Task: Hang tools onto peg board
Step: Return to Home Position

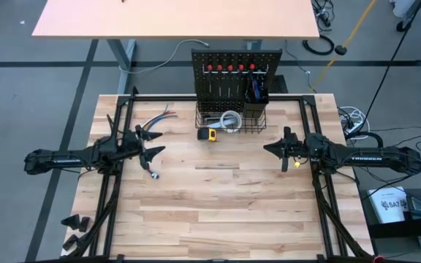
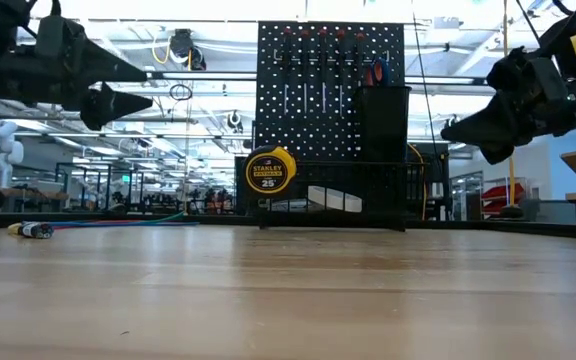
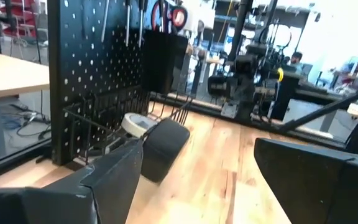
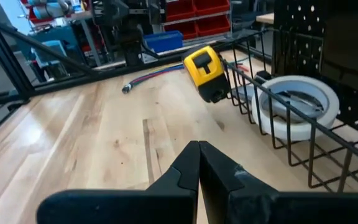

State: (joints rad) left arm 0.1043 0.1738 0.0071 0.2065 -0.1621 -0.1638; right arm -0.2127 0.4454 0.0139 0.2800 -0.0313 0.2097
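The black peg board [image 1: 236,69] stands upright at the table's far edge, with red-handled screwdrivers [image 1: 230,68] hanging on it. A black cup [image 2: 381,110] holds more tools. A white tape roll [image 4: 297,106] lies in the wire basket [image 1: 248,126] at the board's foot. The yellow tape measure [image 2: 270,170] hangs tilted at the basket's near left corner, clear of the tabletop. My left gripper [image 1: 152,144] is open above the table's left part. My right gripper [image 1: 269,148] is shut above the right part. Both are empty and point toward the table's middle.
A bundle of coloured wires [image 1: 156,120] lies on the table's far left, just beyond my left gripper. Small black parts [image 1: 75,226] sit off the near left corner. The bare wooden tabletop [image 1: 218,197] stretches between the arms and toward the near edge.
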